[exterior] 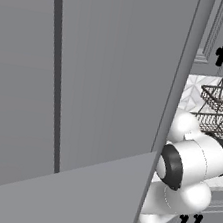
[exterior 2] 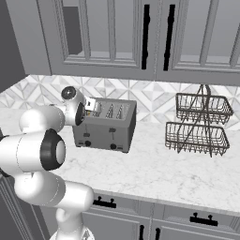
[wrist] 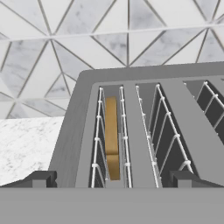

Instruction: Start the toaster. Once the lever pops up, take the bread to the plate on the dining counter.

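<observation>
Toaster (exterior 2: 108, 125) on marble counter (exterior 2: 154, 173); wire basket rack (exterior 2: 199, 124) right; arm's hand at toaster's left end.

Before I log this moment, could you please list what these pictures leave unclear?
- Lever: on the toaster, the right base view does not let me pick it out among small dark controls.
- Bread: hand view shows just its top edge; the slot walls hide the rest.
- Toaster, left base view: hidden behind a grey cabinet panel.

A grey cabinet side (exterior: 88, 79) is blocking most of the left base view; the toaster (wrist: 144, 131) is running off the hand view's right edge.
</observation>
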